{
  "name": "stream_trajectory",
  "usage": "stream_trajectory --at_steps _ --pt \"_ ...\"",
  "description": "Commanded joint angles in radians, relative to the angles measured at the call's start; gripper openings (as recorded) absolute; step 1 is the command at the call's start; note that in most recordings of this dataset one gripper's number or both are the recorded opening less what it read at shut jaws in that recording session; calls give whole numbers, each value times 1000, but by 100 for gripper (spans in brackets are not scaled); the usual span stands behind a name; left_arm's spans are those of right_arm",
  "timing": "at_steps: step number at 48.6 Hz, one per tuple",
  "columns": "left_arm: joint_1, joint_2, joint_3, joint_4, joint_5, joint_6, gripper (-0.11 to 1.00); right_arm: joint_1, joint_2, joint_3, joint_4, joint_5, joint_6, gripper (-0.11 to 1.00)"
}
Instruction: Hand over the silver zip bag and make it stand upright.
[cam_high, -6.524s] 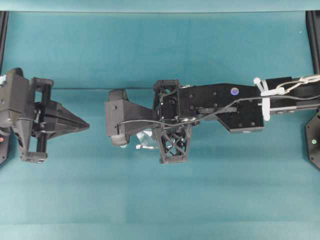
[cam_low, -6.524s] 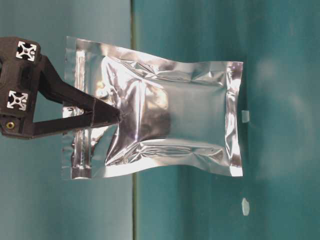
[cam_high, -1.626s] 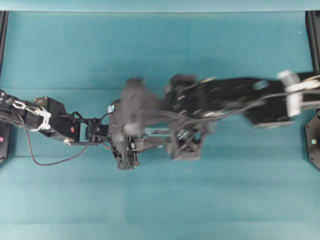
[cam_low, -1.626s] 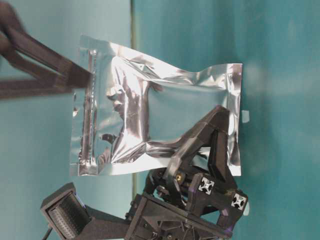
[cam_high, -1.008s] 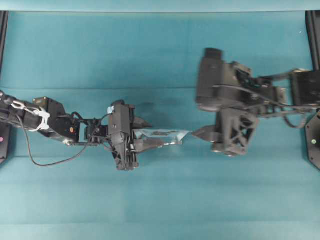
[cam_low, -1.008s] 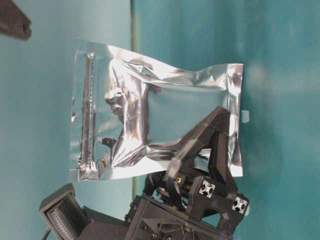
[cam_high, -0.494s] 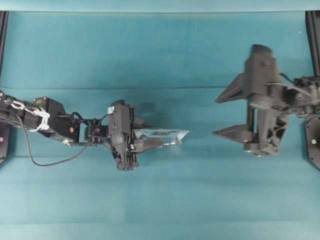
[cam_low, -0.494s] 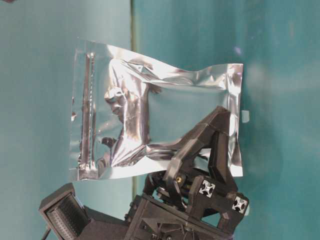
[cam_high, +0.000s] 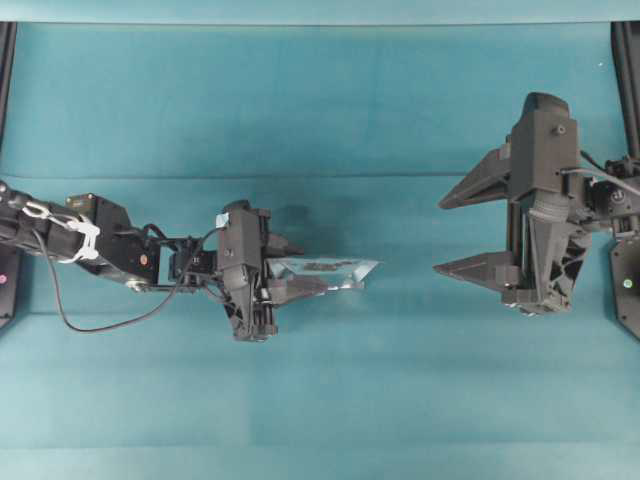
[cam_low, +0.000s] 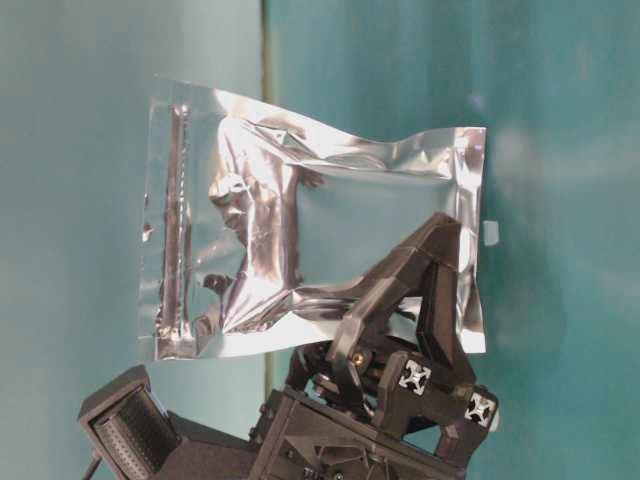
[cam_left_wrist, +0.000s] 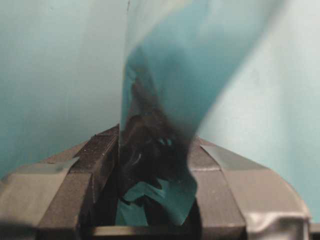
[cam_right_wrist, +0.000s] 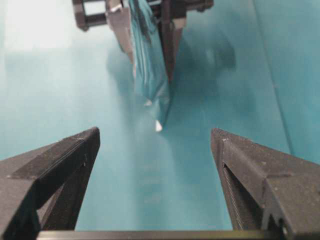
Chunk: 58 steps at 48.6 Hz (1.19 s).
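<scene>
silver zip bag pinched between left gripper jaws
light, crinkly, slippery foil; best held by sealed edges. right gripper jaws spread wide, empty, well apart.

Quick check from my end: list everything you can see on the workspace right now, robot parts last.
bag: one, shiny silver, on edge at the middle of the table, between the left claw's fingers.
speck: one, white, by the bag's end in the table-level view.
table: one, teal, under everything.
left claw: one, black, shut on the bag.
right claw: one, black, open, off to the right, apart from the bag.
</scene>
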Motion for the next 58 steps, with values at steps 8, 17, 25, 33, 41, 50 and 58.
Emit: stream_trajectory --at_steps 8,17,25,33,41,50,58 --pt "-6 -8 0 2 -2 2 29 3 -9 0 2 -11 9 90" --pt "-6 -6 0 2 -2 2 29 8 -9 2 2 -11 11 90" --pt "-6 -8 2 2 -2 2 29 9 -11 3 2 -11 11 90" --pt "-6 -8 0 2 -2 2 29 9 -9 6 2 -11 11 90" --pt "-6 -8 -3 2 -2 2 29 12 -9 8 3 -11 11 90" --pt "-6 -6 0 2 -2 2 29 12 -11 8 3 -11 11 90" --pt "-6 -6 0 2 -2 2 29 12 -11 11 3 -11 11 90"
